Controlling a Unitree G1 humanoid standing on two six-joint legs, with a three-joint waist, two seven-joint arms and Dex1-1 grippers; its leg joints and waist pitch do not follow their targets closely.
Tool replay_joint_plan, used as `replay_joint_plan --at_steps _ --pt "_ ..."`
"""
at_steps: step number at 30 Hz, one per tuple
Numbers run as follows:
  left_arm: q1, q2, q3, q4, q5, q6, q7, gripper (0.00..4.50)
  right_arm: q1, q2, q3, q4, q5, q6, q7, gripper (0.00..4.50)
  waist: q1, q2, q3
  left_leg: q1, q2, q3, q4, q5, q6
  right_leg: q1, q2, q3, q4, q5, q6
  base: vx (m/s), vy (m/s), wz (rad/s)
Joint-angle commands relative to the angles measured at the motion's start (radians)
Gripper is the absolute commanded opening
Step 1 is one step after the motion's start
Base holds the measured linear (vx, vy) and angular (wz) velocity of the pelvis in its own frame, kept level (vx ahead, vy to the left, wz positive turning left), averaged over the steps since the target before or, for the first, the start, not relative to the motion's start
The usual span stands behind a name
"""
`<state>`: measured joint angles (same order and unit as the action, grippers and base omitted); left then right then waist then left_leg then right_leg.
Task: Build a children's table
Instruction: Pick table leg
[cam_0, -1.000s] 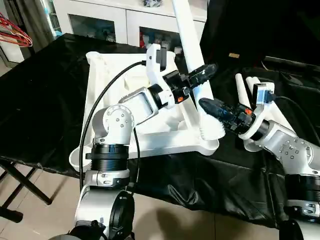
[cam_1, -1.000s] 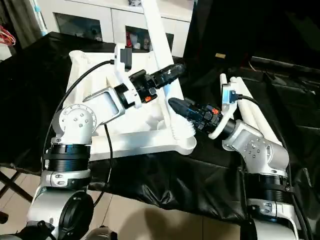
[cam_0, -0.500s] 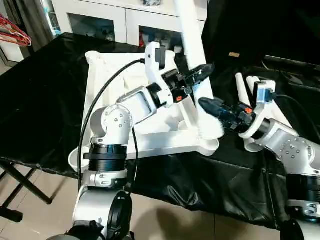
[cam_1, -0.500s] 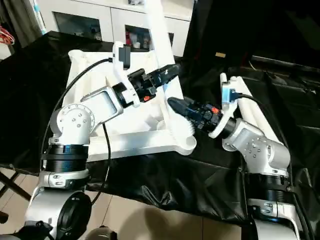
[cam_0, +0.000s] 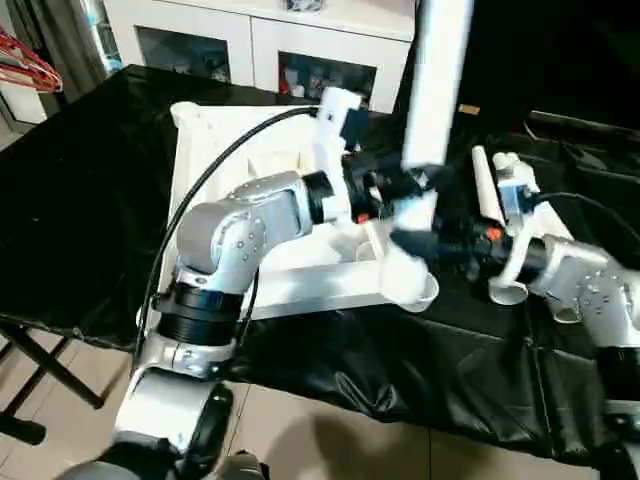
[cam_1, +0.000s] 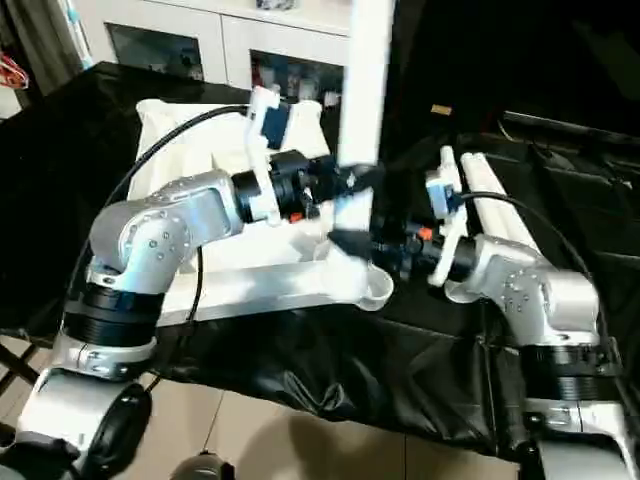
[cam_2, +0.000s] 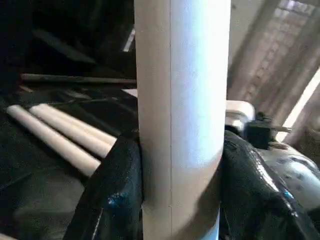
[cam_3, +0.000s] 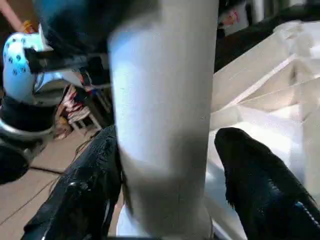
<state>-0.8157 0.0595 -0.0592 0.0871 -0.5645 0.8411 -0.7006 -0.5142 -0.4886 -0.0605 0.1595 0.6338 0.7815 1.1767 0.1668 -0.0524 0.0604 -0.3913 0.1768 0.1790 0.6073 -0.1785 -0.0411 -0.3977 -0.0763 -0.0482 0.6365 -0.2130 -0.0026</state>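
While my left hand clenches the upright leg, my right hand straddles it lower down, one finger apart from it. Its foot stands at the top's near corner socket, just below both hands.

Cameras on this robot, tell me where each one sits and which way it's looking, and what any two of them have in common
Left eye view: on the head, looking down at the table top, both silver forearms showing.
Right eye view: beside it, same scene; spare legs on the black cloth.
Left wrist view: on the left wrist, looking along the left gripper, whose fingers clamp the upright leg.
Right wrist view: on the right wrist; the right gripper flanks that leg.
Shared: both wrist views face the same upright leg.
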Motion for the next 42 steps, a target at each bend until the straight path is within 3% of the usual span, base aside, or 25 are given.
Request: replay_joint_plan --at_steps 1,11,12,15,17,25,26,29,30,31,33,37,39,41,42 --pt "-0.016 0.007 -0.033 -0.041 -0.02 0.001 -0.051 1.89 -0.022 -0.028 0.027 -0.013 -0.006 0.014 0.039 3.15 -0.002 -0.011 -0.07 0.023 0.051 -0.015 -0.064 -0.066 0.034 0.056 -0.074 0.039 -0.071 -0.035 -0.233 0.0 0.0 0.0" --pt "-0.008 0.039 -0.072 -0.063 -0.026 -0.002 -0.121 1.89 -0.041 -0.057 0.095 0.002 -0.029 0.007 0.101 3.15 -0.002 -0.012 -0.071 0.023 0.051 -0.014 -0.062 -0.059 0.038 0.055 -0.073 0.04 -0.068 -0.032 -0.24 0.0 0.0 0.0" --pt "-0.007 0.04 -0.073 -0.064 -0.026 -0.001 -0.123 1.89 -0.043 -0.058 0.096 0.003 -0.029 0.008 0.103 2.85 -0.001 -0.011 -0.072 0.023 0.051 -0.015 -0.061 -0.059 0.037 0.055 -0.073 0.04 -0.067 -0.029 -0.243 0.0 0.0 0.0" --pt "-0.006 0.045 -0.076 -0.067 -0.03 0.0 -0.129 1.89 -0.046 -0.061 0.104 0.008 -0.026 0.009 0.109 2.73 -0.001 -0.011 -0.072 0.022 0.051 -0.014 -0.061 -0.058 0.038 0.056 -0.073 0.04 -0.066 -0.022 -0.246 0.0 0.0 0.0" --pt "-0.006 0.048 -0.076 -0.067 -0.03 0.0 -0.134 1.89 -0.048 -0.064 0.11 0.01 -0.023 0.011 0.115 2.36 -0.001 -0.01 -0.072 0.023 0.051 -0.014 -0.061 -0.058 0.038 0.055 -0.072 0.04 -0.066 -0.018 -0.247 0.0 0.0 0.0" --pt "-0.007 0.045 -0.067 -0.057 -0.025 -0.016 -0.126 1.89 -0.035 -0.059 0.116 0.016 -0.042 -0.007 0.105 2.0 0.0 -0.009 -0.074 0.022 0.05 -0.015 -0.059 -0.056 0.036 0.057 -0.072 0.04 -0.064 -0.009 -0.249 0.0 0.0 0.0" --pt "-0.008 0.041 -0.062 -0.053 -0.023 -0.019 -0.118 2.24 -0.033 -0.058 0.117 0.02 -0.05 -0.015 0.097 1.99 0.0 -0.009 -0.074 0.022 0.05 -0.015 -0.059 -0.055 0.036 0.057 -0.072 0.04 -0.063 -0.007 -0.25 0.0 0.0 0.0" --pt "-0.011 0.033 -0.049 -0.043 -0.03 -0.011 -0.106 2.59 -0.026 -0.052 0.112 0.022 -0.055 -0.02 0.078 1.96 0.0 -0.008 -0.073 0.022 0.049 -0.015 -0.059 -0.063 0.033 0.057 -0.071 0.04 -0.064 -0.014 -0.249 0.0 0.0 0.0" --pt "-0.007 0.025 -0.031 -0.048 -0.042 -0.018 -0.102 2.59 -0.022 -0.047 0.106 0.016 -0.05 -0.018 0.069 1.96 0.001 0.001 -0.074 0.023 0.051 -0.017 -0.06 -0.063 0.03 0.056 -0.073 0.04 -0.063 -0.015 -0.251 0.0 0.0 0.0" --pt "-0.006 0.023 -0.027 -0.048 -0.045 -0.02 -0.101 2.76 -0.021 -0.046 0.104 0.014 -0.049 -0.018 0.068 1.93 -0.001 -0.004 -0.074 0.023 0.05 -0.016 -0.059 -0.065 0.029 0.057 -0.071 0.039 -0.064 -0.007 -0.253 0.0 0.0 0.0" --pt "-0.006 0.013 -0.003 -0.049 -0.056 -0.033 -0.092 3.0 -0.019 -0.041 0.096 0.009 -0.041 -0.016 0.063 1.93 0.0 -0.002 -0.074 0.022 0.049 -0.016 -0.059 -0.07 0.028 0.058 -0.072 0.039 -0.064 -0.006 -0.257 0.0 0.0 0.0" --pt "-0.01 -0.018 0.082 -0.046 -0.069 -0.123 -0.036 3.05 -0.014 -0.025 0.069 0.005 -0.03 -0.042 0.04 1.92 0.0 -0.002 -0.075 0.021 0.049 -0.017 -0.058 -0.077 0.026 0.06 -0.072 0.039 -0.065 0.008 -0.262 0.0 0.0 0.0" --pt "-0.015 -0.044 0.145 -0.06 -0.068 -0.215 0.023 3.05 -0.004 -0.009 0.045 0.002 -0.033 -0.06 -0.001 1.91 0.001 -0.002 -0.075 0.021 0.051 -0.019 -0.06 -0.08 0.025 0.061 -0.073 0.039 -0.064 0.023 -0.263 0.0 0.0 0.0" --pt "-0.015 -0.04 0.166 -0.07 -0.069 -0.219 0.04 3.05 0.003 0.003 0.033 -0.001 -0.042 -0.078 -0.037 1.91 0.0 -0.004 -0.076 0.021 0.05 -0.018 -0.059 -0.077 0.025 0.061 -0.072 0.038 -0.062 0.029 -0.259 0.0 0.0 0.0" --pt "0.003 -0.009 0.15 -0.083 -0.028 -0.217 0.05 3.05 0.011 0.022 0.017 -0.005 -0.057 -0.102 -0.091 1.91 -0.003 -0.007 -0.075 0.021 0.048 -0.017 -0.06 -0.076 0.027 0.06 -0.069 0.038 -0.064 0.019 -0.252 0.0 0.0 0.0"
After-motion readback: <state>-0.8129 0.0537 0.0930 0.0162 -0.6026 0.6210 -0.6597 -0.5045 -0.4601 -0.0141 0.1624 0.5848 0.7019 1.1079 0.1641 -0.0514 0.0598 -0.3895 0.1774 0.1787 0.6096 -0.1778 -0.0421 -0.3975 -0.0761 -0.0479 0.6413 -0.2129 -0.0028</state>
